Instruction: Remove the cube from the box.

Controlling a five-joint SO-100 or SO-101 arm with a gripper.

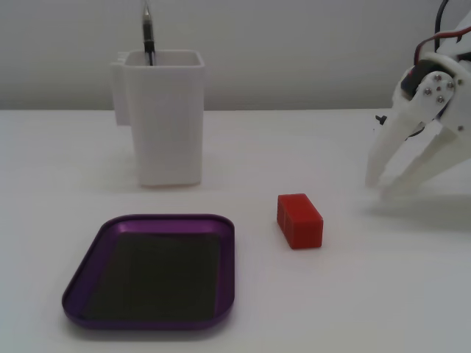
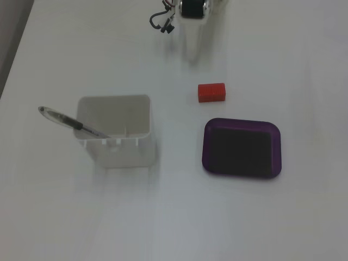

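Note:
The red-orange cube [image 1: 299, 220] lies on the white table, outside the box and just right of it in a fixed view; it also shows in the other fixed view [image 2: 211, 92]. The box, a shallow purple tray [image 1: 229, 272], sits at the front left with a dark bare bottom, and in the other fixed view [image 2: 206, 147] it is below the cube. My white gripper [image 1: 381, 187] hangs at the right, apart from the cube, fingers slightly spread and empty, tips near the table. It enters the other fixed view [image 2: 192, 54] from the top edge.
A tall white square container [image 1: 165, 121] stands behind the tray with a pen [image 1: 148, 33] in it; both show in the other fixed view, container [image 2: 117, 147] and pen [image 2: 70, 123]. Wires [image 2: 161, 22] lie near my gripper.

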